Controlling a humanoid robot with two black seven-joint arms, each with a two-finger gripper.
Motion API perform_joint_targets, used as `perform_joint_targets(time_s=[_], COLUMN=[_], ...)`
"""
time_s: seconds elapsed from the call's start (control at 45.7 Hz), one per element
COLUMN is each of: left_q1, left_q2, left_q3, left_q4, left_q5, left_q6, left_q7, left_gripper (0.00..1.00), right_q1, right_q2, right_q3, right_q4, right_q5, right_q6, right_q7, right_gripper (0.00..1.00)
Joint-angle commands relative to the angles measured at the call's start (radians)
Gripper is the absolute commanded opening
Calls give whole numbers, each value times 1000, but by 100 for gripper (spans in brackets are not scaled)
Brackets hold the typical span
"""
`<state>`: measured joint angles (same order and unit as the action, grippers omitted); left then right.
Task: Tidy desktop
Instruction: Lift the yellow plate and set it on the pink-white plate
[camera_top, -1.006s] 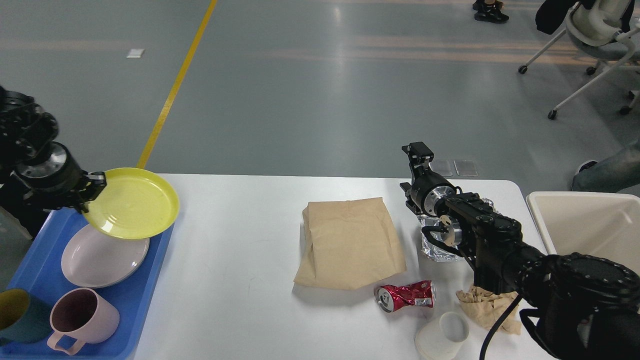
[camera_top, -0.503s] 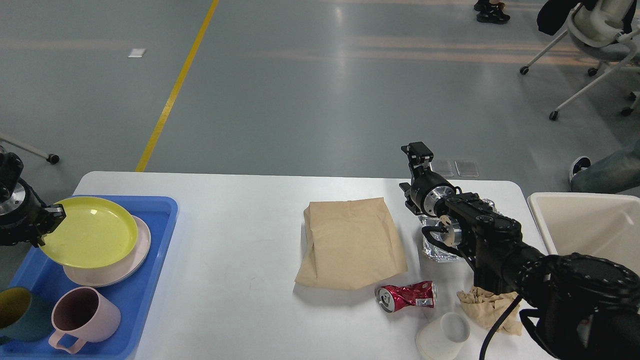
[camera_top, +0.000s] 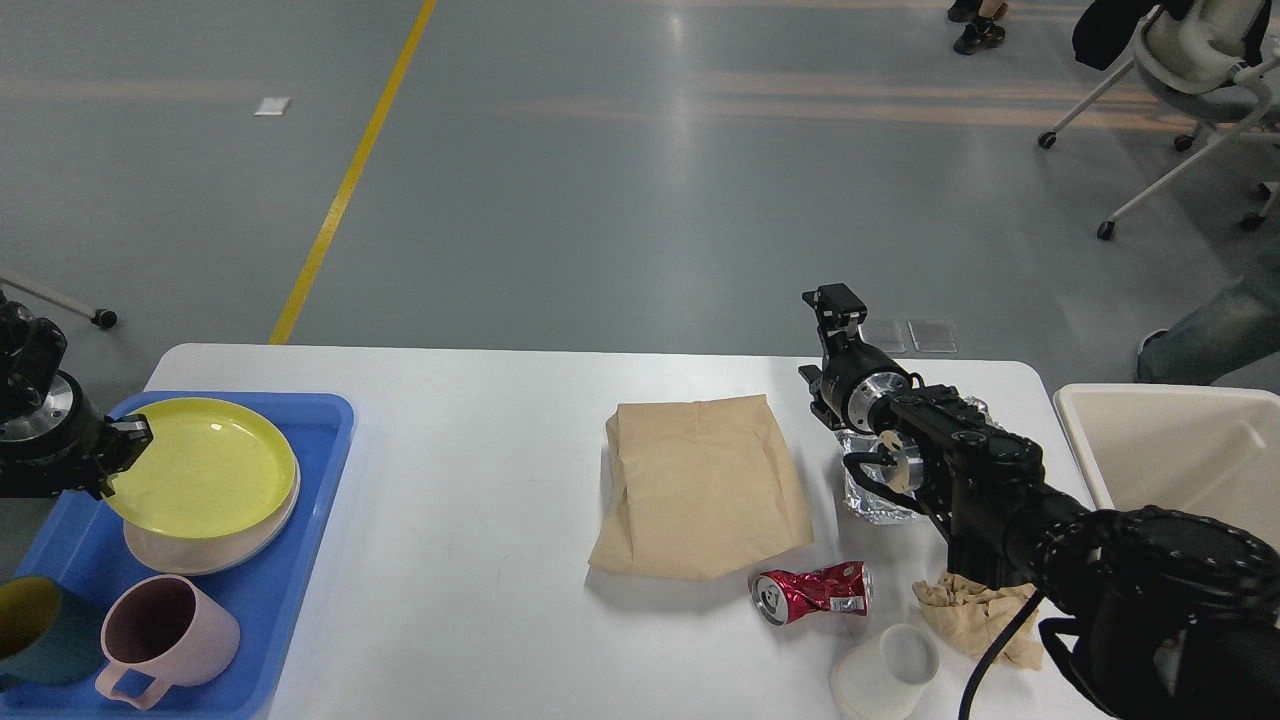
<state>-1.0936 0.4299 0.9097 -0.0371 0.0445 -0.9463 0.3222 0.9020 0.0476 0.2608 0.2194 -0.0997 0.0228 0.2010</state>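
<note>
The white desktop (camera_top: 480, 480) holds a tan paper bag (camera_top: 700, 485), a crushed red can (camera_top: 812, 592), crumpled foil (camera_top: 868, 502), a tipped white paper cup (camera_top: 885, 670) and a crumpled tan napkin (camera_top: 975, 615). My left gripper (camera_top: 128, 442) is shut on the left rim of a yellow plate (camera_top: 205, 475). The plate is held just above a pink plate (camera_top: 200, 552) in the blue tray (camera_top: 290, 600). My right gripper (camera_top: 838, 303) hangs over the far right of the desktop, above the foil. It is seen from the side, its fingers wide open.
A pink mug (camera_top: 165, 635) and a teal cup (camera_top: 35, 630) stand in the tray's near end. A cream bin (camera_top: 1180, 450) sits off the desktop's right edge. Office chairs and a person's legs are far right on the floor.
My left gripper has carried the yellow plate left and down from above the tray's far corner to just above the pink plate. The right arm has not moved.
</note>
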Motion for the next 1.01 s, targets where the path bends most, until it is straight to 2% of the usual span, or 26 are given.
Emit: perform_joint_targets(time_s=[0.0, 0.131, 0.262, 0.372, 0.481, 0.525, 0.656, 0.831, 0.875, 0.984], left_q1=[9, 21, 24, 29, 40, 50, 61, 61, 60, 60], left_q2=[-3, -11, -19, -19, -19, -19, -17, -17, -17, -25], left_q3=[-3, -9, -11, -32, -81, -104, -156, -161, -170, -244], left_q4=[0, 0, 0, 0, 0, -1, -1, -3, -3, -3], left_q5=[0, 0, 0, 0, 0, 0, 2, 6, 0, 0], left_q6=[34, 77, 107, 153, 242, 282, 351, 340, 340, 340], left_q7=[-5, -3, -3, -5, -14, -14, -14, -2, -17, -18], left_gripper=[6, 14, 29, 52, 81, 87, 92, 94, 95, 95], right_q1=[0, 0, 0, 0, 0, 0, 0, 0, 0, 0], right_q2=[0, 0, 0, 0, 0, 0, 0, 0, 0, 0], right_q3=[0, 0, 0, 0, 0, 0, 0, 0, 2, 0], right_q4=[0, 0, 0, 0, 0, 0, 0, 0, 0, 0], right_q5=[0, 0, 0, 0, 0, 0, 0, 0, 0, 0], right_q6=[0, 0, -1, 0, -1, 0, -1, 0, 0, 0], right_q7=[0, 0, 0, 0, 0, 0, 0, 0, 0, 0], right_gripper=[100, 100, 100, 100, 100, 100, 100, 100, 100, 100])
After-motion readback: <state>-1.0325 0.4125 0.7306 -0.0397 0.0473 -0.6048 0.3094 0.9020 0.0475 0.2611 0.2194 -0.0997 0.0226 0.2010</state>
